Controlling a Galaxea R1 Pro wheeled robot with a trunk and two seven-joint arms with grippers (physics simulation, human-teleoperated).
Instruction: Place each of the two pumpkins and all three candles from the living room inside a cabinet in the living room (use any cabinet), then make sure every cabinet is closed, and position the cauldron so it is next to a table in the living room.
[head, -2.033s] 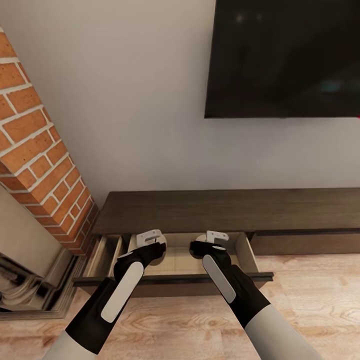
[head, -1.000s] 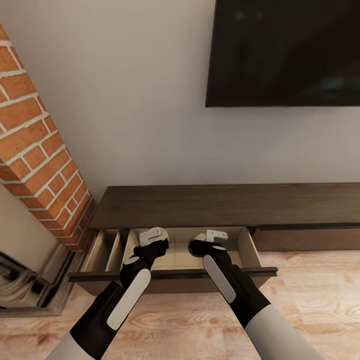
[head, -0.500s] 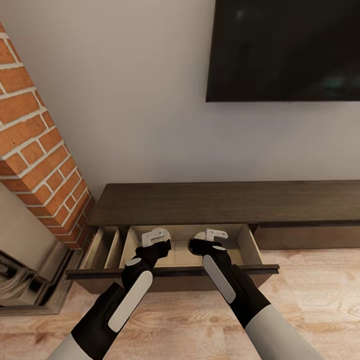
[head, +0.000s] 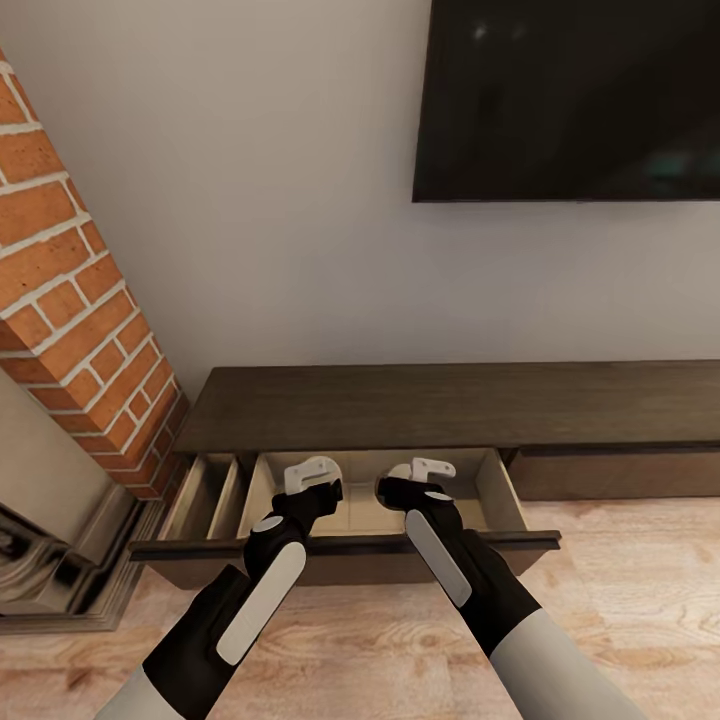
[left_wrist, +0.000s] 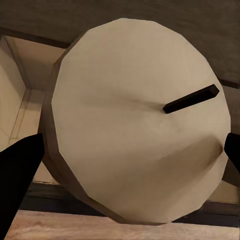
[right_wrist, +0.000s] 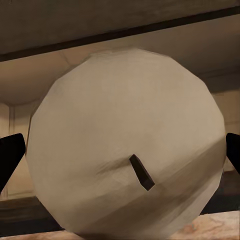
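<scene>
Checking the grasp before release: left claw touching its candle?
Touching. In the left wrist view the candle sits between both dark fingertips, its sides meeting them with no gap, above the open drawer.

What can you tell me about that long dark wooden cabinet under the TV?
The cabinet is a long, low unit of dark brown wood, standing on the pale plank floor against the white wall, its left end beside the brick column. It has a flat top and handleless fronts. Its left drawer is pulled open, showing pale beige inside walls and narrow dividers at the left. The front to the right looks shut. Both grippers, left and right, hang over the open drawer, each holding a tan candle.
</scene>
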